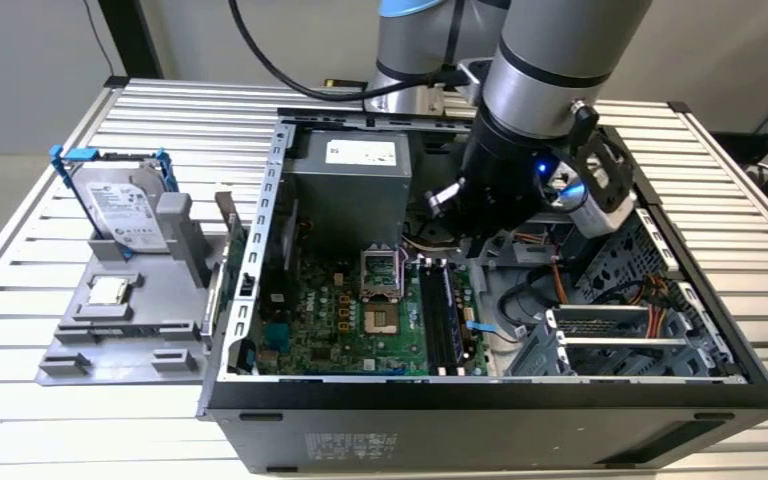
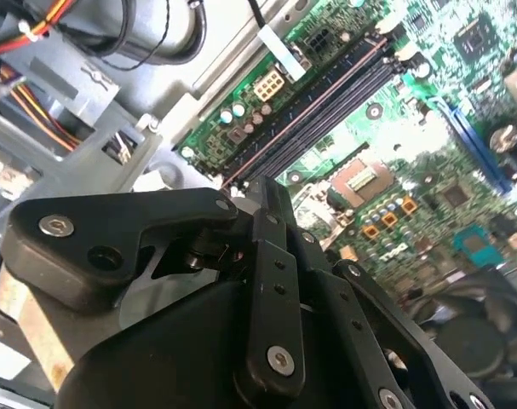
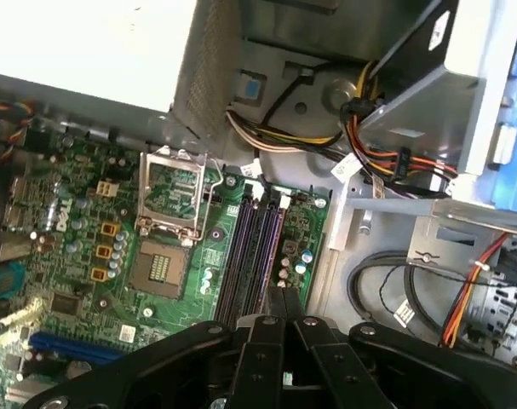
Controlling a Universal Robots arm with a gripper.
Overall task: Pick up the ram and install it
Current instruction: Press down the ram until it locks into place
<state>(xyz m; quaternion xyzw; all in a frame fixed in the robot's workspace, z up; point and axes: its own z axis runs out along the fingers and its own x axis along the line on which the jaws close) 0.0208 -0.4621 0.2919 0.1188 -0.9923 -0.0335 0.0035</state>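
Ram (image 1: 237, 262): a thin purplish strip standing on edge in the first wrist view. It sits in the rightmost memory slot, inside the case. Its chips are too small to make out.
Gripper (image 1: 471, 243): hangs inside the open computer case (image 1: 491, 420), above the memory slots (image 1: 440, 310), close to one end of the ram.
Fingers (image 3: 277, 298): pressed together in both wrist views, tips meeting in a narrow point (image 2: 271, 192), with nothing seen between them.
Memory slots: dark parallel channels (image 3: 254, 247) at 3 o'clock of the open processor socket (image 3: 169, 213). In the second wrist view (image 2: 318, 111) one holds the ram.
Holder's parts: a silver hard drive (image 1: 117, 205) in a blue bracket at 12 o'clock, and a small square chip (image 1: 107, 290) near the middle.
Surface: a table (image 1: 37, 420) of pale metal slats carries both case and holder.
Room: a plain grey wall and a dark post at 12 o'clock.
Case interior: green motherboard (image 1: 344, 330), grey power supply (image 1: 351, 170) at 12 o'clock, and coloured cables (image 3: 377, 153).
Hidden: the arm covers the case's 1 o'clock corner. In the exterior view the gripper's own body masks its fingertips.
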